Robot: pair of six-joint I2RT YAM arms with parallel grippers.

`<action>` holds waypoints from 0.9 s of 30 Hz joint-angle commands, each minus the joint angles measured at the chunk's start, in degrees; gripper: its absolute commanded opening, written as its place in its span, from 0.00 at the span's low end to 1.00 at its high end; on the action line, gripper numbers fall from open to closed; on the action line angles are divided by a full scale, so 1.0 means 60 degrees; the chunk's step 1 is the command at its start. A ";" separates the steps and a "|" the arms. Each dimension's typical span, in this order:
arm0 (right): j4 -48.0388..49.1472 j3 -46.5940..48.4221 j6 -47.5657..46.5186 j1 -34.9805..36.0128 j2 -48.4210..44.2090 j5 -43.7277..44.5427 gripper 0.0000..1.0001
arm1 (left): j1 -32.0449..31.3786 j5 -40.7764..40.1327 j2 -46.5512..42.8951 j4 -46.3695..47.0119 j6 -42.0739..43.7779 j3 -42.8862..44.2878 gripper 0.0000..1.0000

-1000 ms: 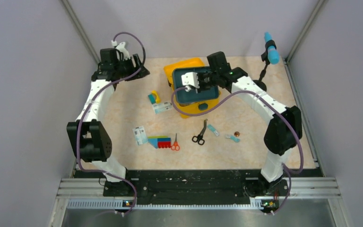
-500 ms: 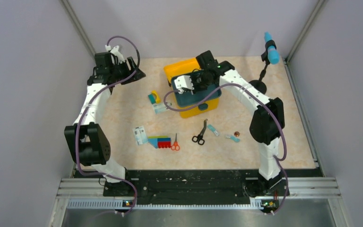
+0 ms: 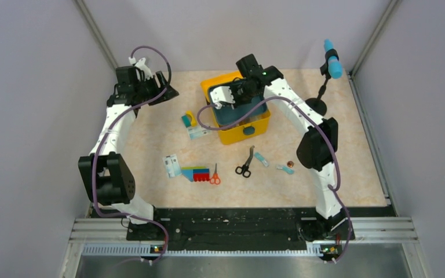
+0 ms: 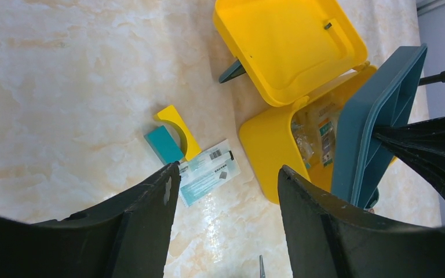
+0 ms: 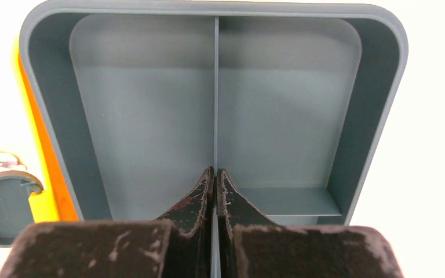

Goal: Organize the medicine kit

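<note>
The yellow medicine kit (image 3: 240,134) stands open at the back middle of the table, its lid (image 4: 290,46) laid back. Small packets (image 4: 316,130) lie inside it. My right gripper (image 3: 239,95) is shut on the centre divider of the dark teal compartment tray (image 3: 237,113) and holds it tilted over the kit's opening. In the right wrist view the fingers (image 5: 215,171) pinch the divider of the empty tray (image 5: 145,116). My left gripper (image 3: 165,90) is open and empty, raised left of the kit; its jaws (image 4: 229,171) frame a packet on the table.
A teal-and-yellow piece (image 3: 188,119) and a packet (image 3: 199,132) lie left of the kit. Nearer me are another packet (image 3: 171,165), a multicoloured block (image 3: 195,173), orange scissors (image 3: 214,175), black scissors (image 3: 245,164) and small packets (image 3: 261,159). A blue-tipped stand (image 3: 331,61) is at back right.
My right arm has lowered and turned the teal tray slightly, keeping it over the kit. My left arm has shifted slightly left.
</note>
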 commanded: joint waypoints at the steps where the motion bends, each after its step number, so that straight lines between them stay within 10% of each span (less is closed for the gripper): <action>1: -0.1025 0.0685 -0.0571 0.0084 0.0168 -0.0222 0.00 | 0.0075 0.0013 -0.0401 0.0492 -0.0028 -0.0118 0.67; 18: -0.1153 -0.0059 0.0021 0.0426 0.0262 0.1243 0.00 | 0.0111 0.0113 -0.0276 0.0630 -0.0290 -0.0214 0.67; 27: -0.0864 -0.0084 0.0455 0.0423 0.0234 0.1497 0.29 | 0.0111 0.0169 -0.0346 0.0703 -0.0394 -0.0403 0.67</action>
